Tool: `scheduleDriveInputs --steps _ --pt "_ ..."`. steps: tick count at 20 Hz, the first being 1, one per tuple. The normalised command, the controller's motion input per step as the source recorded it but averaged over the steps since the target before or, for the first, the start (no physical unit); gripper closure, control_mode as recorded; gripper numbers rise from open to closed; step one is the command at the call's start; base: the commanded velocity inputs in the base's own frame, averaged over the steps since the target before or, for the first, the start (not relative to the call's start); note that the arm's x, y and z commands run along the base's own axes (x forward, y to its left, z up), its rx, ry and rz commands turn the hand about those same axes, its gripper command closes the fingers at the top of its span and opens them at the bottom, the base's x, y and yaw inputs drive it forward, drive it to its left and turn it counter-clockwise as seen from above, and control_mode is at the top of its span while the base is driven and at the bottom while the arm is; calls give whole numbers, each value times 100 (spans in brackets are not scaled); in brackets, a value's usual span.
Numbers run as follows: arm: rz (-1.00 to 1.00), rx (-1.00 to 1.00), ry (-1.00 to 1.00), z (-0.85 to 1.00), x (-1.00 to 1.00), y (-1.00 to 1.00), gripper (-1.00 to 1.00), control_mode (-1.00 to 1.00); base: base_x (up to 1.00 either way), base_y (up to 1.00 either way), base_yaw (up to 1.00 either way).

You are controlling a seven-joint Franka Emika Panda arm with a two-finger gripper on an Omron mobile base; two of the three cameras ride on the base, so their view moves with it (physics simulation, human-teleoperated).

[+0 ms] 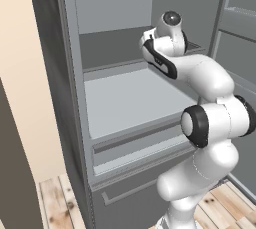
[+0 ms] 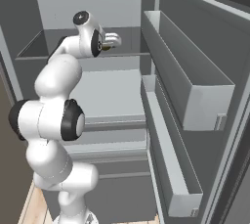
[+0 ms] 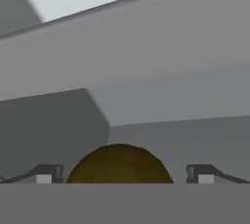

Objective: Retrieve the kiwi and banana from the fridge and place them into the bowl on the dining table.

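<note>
Jaws [image 3: 124,174] apart, straddling rounded brown-olive kiwi [image 3: 119,165], contact unclear; inside tall dark-grey fridge [image 1: 70,98], above pale shelf [image 2: 110,91]. Judged early: kiwi not out, banana and bowl pending.

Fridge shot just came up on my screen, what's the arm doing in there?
The white arm reaches into the open dark-grey fridge, its tool over the upper shelf at the back. In the hand view a rounded brown-green fruit, probably the kiwi, sits between the two finger tips, which stand apart on either side. Whether they already press it, I cannot tell. The long grey door bins look bare.
</note>
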Motion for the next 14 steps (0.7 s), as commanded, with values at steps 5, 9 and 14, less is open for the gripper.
scheduleDriveInputs --steps 5,9,14 --pt "0 -1 0 -7 14 0 100 -100 0 0 0" --pt "0 0 0 -14 6 -9 100 -100 0 0 0" --pt "0 0 -2 -15 2 -11 100 -100 0 0 0"
